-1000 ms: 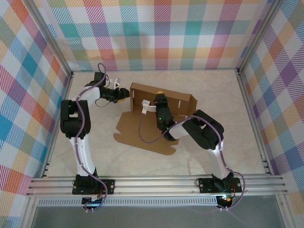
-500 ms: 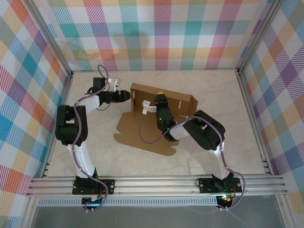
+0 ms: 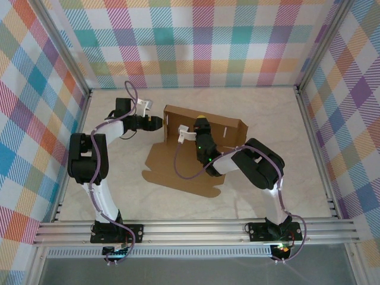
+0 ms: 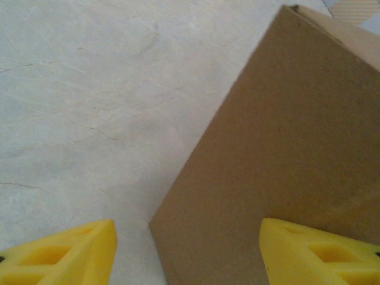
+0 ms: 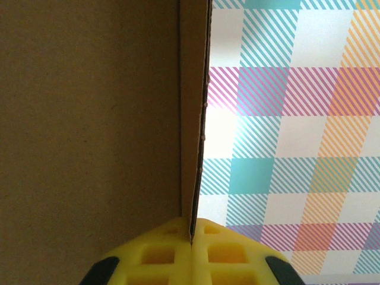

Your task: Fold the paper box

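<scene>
over the last second the left arm has swung its elbow outward and re-aimed, so the left tool [image 3: 156, 123] now points square at the short left end wall of the paper box [image 3: 157, 163], just beside it; from the left wrist its yellow fingers [image 4: 65, 252] are spread wide, released, with the brown end wall rising close ahead of them. the right tool [image 3: 200, 121] has not moved: it stays clenched on the top edge of the upright back wall, and the right wrist view has the cardboard edge running straight down into the shut pads [image 5: 160, 252]. the box sits mid-tabletop [image 3: 267, 178], back and end walls standing, its broad front panel lying flat toward the arms. my read is that the right side is bracing the wall while the left lines up to press or pinch the end wall inward, so the fold is only partly made. in the way: the right forearm and a purple cable [image 3: 176, 159] lie across the flat panel, which would have to be freed before it can lift. plaid walls [image 3: 196, 41] stand well clear.
</scene>
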